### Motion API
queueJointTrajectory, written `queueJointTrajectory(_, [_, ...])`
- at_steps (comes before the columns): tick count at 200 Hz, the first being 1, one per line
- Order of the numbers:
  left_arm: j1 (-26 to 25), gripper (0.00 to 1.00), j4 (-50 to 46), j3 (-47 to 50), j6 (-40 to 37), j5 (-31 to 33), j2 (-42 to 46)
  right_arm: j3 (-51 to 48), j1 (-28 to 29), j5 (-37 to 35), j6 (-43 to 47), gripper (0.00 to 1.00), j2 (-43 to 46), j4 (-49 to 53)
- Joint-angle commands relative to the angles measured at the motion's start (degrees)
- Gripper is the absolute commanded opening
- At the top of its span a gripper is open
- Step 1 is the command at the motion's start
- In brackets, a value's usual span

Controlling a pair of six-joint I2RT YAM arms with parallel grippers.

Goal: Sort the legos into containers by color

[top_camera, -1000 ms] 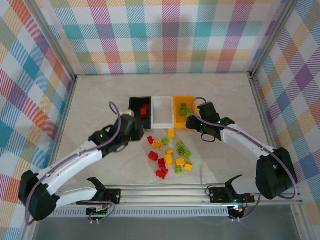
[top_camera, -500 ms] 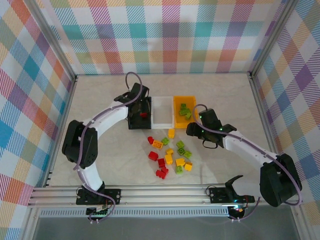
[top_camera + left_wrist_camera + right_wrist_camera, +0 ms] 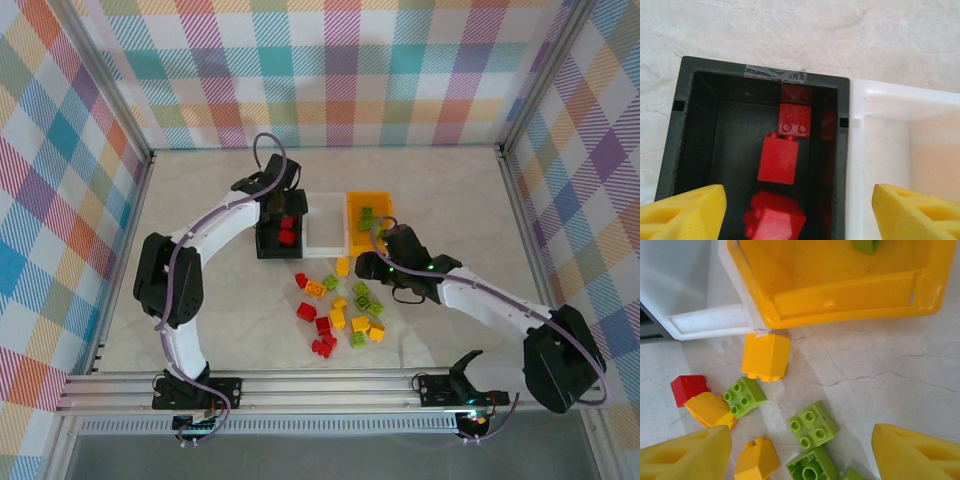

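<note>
The black bin point(image 3: 670, 150) lies under my left gripper point(image 3: 799, 210), whose yellow fingers point(image 3: 685, 210) are spread wide with nothing between them. Three red legos lie inside it: a studded one point(image 3: 795, 120), a smooth-sided one point(image 3: 778, 160) and a blurred one point(image 3: 774, 217) nearest the jaws. From above, the left gripper point(image 3: 285, 205) hovers over the black bin point(image 3: 263, 245). My right gripper point(image 3: 802, 445) stands open above loose green legos point(image 3: 812, 425) and a yellow one point(image 3: 765, 356), just in front of the orange bin point(image 3: 840, 305). The loose pile point(image 3: 340, 305) lies by the right gripper point(image 3: 368, 268).
The white bin point(image 3: 325, 250) sits between the black and orange bins point(image 3: 368, 200); green bricks point(image 3: 367, 220) lie in the orange one. A red brick point(image 3: 687, 389) and yellow bricks point(image 3: 710, 407) lie left of the right gripper. Aluminium rails run along the near edge point(image 3: 330, 385).
My left arm swung from beside the pile up over the black bin and opened its jaws; another red brick now lies in the bin. The right gripper moved from the orange bin toward the pile.
</note>
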State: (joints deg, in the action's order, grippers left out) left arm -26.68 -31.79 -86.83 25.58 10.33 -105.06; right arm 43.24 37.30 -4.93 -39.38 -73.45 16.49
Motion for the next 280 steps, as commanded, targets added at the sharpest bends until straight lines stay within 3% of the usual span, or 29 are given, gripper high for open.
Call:
queueJointTrajectory(1, [0.7,0.78,0.3,1.9,1.8,-3.3,10.4,3.3,2.1,-1.3,-3.1,0.75,-4.0,-4.1])
queueJointTrajectory(36, [-2.2,0.83,5.0,13.3,5.0,-5.7,25.0,7.9,5.1,-5.3,-4.8,0.73,-13.3,-7.1])
queueJointTrajectory(100, [-8.2,0.85,6.3,36.9,12.1,-2.9,47.8,16.0,7.0,-10.5,-7.6,0.7,-26.9,-5.8])
queueJointTrajectory(137, [-9.5,0.86,6.2,45.4,15.5,-2.9,56.5,16.7,7.6,-11.4,-8.5,0.59,-30.1,-4.7])
queueJointTrajectory(191, [-10.4,0.86,4.6,50.0,16.0,-3.8,60.6,13.1,9.2,-12.7,-6.9,0.28,-26.0,-4.6])
queueJointTrajectory(249, [-10.5,0.87,4.3,54.9,15.6,-4.8,62.8,7.1,11.3,-10.1,-2.9,0.22,-9.4,-1.5])
queueJointTrajectory(280, [-10.6,0.87,4.8,57.6,15.9,-5.6,65.3,10.7,11.2,-9.1,0.8,0.22,-5.6,0.0])
